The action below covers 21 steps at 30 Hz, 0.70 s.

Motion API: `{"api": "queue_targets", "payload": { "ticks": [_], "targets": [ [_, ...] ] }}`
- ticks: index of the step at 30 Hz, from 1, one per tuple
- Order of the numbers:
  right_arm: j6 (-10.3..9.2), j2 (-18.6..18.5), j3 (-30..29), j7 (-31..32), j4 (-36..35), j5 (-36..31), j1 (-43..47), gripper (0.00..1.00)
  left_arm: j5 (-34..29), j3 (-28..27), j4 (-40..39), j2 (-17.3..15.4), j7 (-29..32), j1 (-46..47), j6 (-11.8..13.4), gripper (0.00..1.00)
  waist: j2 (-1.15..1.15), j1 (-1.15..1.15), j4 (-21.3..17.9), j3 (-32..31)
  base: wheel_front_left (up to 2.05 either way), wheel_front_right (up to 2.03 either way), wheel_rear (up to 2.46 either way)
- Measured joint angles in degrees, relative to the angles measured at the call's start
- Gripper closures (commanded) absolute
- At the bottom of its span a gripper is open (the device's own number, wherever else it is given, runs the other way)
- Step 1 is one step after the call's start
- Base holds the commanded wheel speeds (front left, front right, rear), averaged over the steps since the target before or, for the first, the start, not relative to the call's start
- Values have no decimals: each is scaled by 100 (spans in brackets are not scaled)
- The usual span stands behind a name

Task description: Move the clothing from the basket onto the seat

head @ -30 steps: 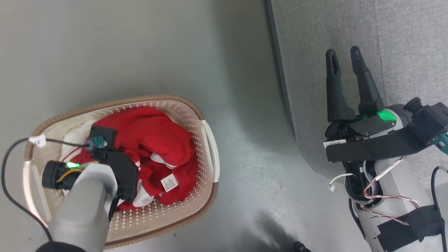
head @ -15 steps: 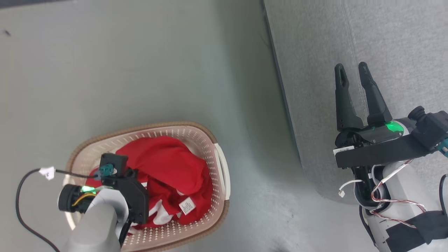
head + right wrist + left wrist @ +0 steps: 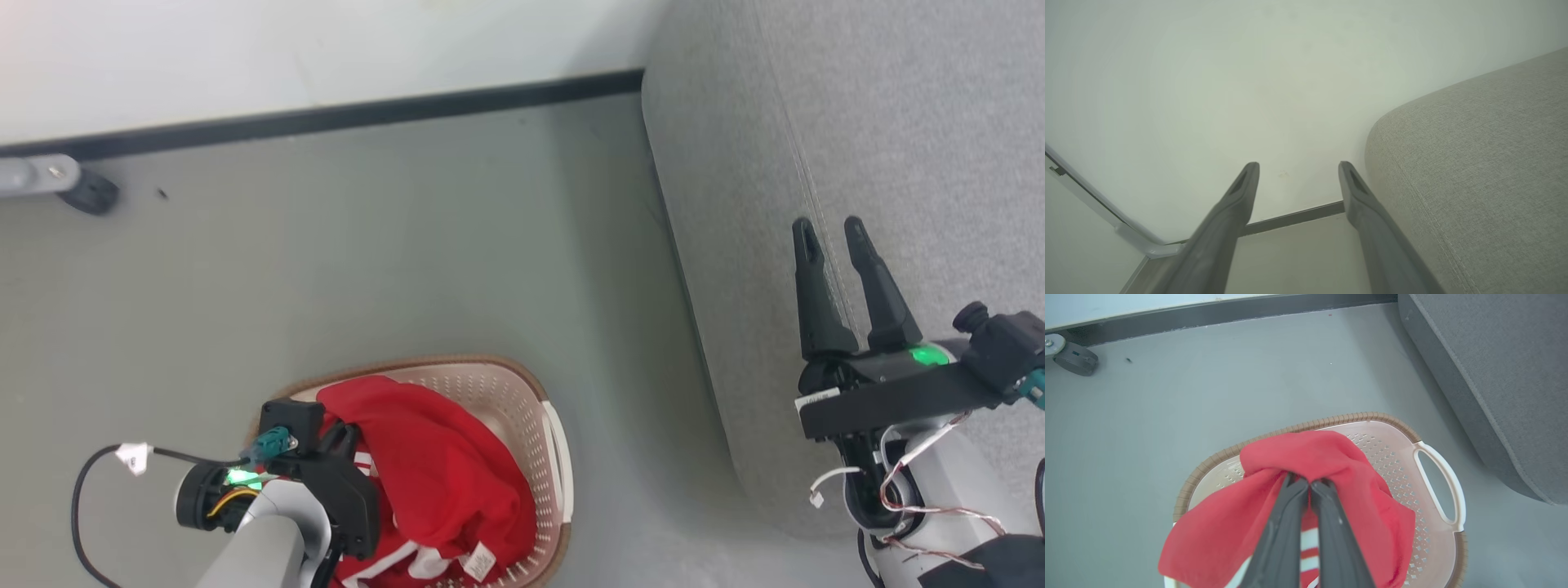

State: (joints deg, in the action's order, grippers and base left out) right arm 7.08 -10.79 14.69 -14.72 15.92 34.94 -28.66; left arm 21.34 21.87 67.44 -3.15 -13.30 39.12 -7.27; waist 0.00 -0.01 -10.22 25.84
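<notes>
- Left gripper (image 3: 1308, 482): fingers pressed together on a fold of the red clothing (image 3: 1331, 457). The cloth drapes over both tips and hangs down either side.
- The rest of the clothing lies bunched in the basket (image 3: 1331, 419). White stripes show beneath the fingers at 6 o'clock in the left wrist view.
- The basket stands on the grey floor (image 3: 367, 269), at 7 o'clock in the head view. Its white side handle (image 3: 563, 457) is at its 3 o'clock side, toward the seat (image 3: 898, 122).
- The seat fills 1 to 4 o'clock in the head view. A strip of floor lies between it and the basket, so they do not touch. No clothing is on the seat.
- Right gripper (image 3: 829, 225): fingers spread apart, nothing between them. It is over the seat at 4 o'clock, tips pointing to 12 o'clock.
- Writing:
  - white care tag (image 3: 480, 562) at the clothing's 5 o'clock edge, print too small to read
  - white tag (image 3: 133, 457) on the black cable by the left wrist, mark unreadable
  - white label strip (image 3: 816, 398) on the right gripper's base, unreadable
- A dark caster wheel (image 3: 90, 192) sits at 10 o'clock, beside the black baseboard (image 3: 367, 114).
</notes>
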Motion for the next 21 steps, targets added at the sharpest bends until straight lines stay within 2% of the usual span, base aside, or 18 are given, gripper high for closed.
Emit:
{"api": "queue_targets", "payload": {
  "ticks": [5,21],
  "targets": [
    [0,-29,41,0,104,102,197,0,108,58,-316,38,-51,-188,-25,100,0,0,169,-398,0,0,0],
    [0,-167,271,1,197,426,909,0,1010,286,-1901,82,-93,-736,-25,100,0,0,730,-1673,0,0,0]
  ]
}}
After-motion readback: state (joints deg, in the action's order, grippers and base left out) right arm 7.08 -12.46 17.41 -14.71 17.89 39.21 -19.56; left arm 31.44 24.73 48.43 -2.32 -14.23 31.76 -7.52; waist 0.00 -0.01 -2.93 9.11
